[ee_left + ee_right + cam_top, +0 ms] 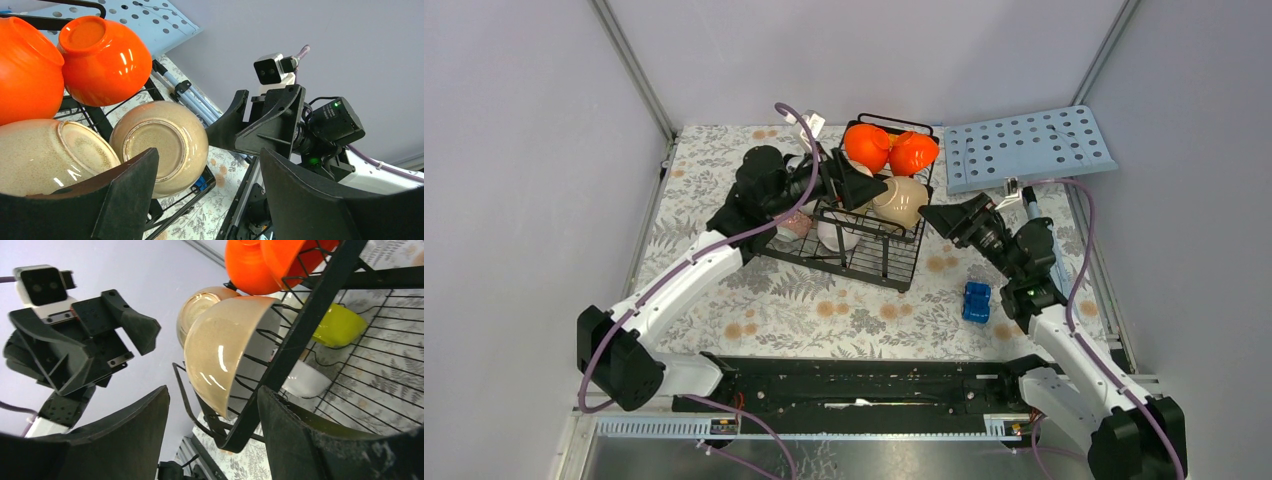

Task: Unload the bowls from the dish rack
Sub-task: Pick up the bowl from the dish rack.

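The black dish rack [894, 262] stands mid-table on the floral cloth. Its raised basket holds two orange bowls [865, 145] [913, 152] and cream bowls [902, 200]; a white bowl [837, 236] lies on the flat base. My left gripper [852, 186] is open over the basket, its left finger in front of a cream bowl [165, 145], with nothing gripped. My right gripper [932, 217] is open at the rack's right corner. The rack's corner bar [300, 335] and the rim of a cream bowl [225, 350] lie between its fingers. A yellow-green bowl [340, 325] sits deeper in the rack.
A light-blue perforated board [1029, 148] lies at the back right, near the rack's far corner. A small blue object [976, 301] sits on the cloth beside the right arm. The two grippers face each other closely across the basket. Grey walls enclose the table.
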Controlling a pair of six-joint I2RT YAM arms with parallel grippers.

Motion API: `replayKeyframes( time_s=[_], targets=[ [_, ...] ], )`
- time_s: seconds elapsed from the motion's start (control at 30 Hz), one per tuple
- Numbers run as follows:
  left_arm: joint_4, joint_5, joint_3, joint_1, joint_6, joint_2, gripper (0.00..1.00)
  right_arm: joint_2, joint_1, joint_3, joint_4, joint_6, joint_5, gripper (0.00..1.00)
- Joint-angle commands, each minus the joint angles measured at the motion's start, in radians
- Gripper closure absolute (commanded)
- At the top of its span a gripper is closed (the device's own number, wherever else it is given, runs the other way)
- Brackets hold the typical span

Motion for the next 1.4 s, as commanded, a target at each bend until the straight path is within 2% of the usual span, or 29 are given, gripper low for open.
replayKeyframes(
  time_s=[0.0, 0.1, 0.67, 0.77, 1.0, 1.37],
  targets=[
    [0.073, 0.019, 0.001, -0.003, -0.010, 0.015, 0.23, 0.033, -0.009, -0.020, 0.255, 0.084, -0.081, 0.29],
    [0.081, 0.017, -0.006, -0.001, -0.014, 0.021, 0.26, 0.050, -0.009, -0.030, 0.299, 0.100, -0.095, 0.31],
    [0.073, 0.035, 0.001, -0.022, -0.020, 0.075, 0.39, 0.085, -0.040, -0.041, 0.288, 0.047, -0.138, 0.35],
    [0.069, 0.036, 0.004, -0.025, -0.017, 0.081, 0.42, 0.119, -0.052, -0.057, 0.388, 0.100, -0.169, 0.37],
    [0.038, 0.030, 0.020, -0.039, 0.000, 0.101, 0.47, 0.253, -0.098, -0.109, 0.736, 0.304, -0.265, 0.40],
    [0.023, 0.015, 0.023, -0.040, 0.008, 0.112, 0.51, 0.385, -0.106, -0.082, 0.940, 0.421, -0.327, 0.47]
  ],
)
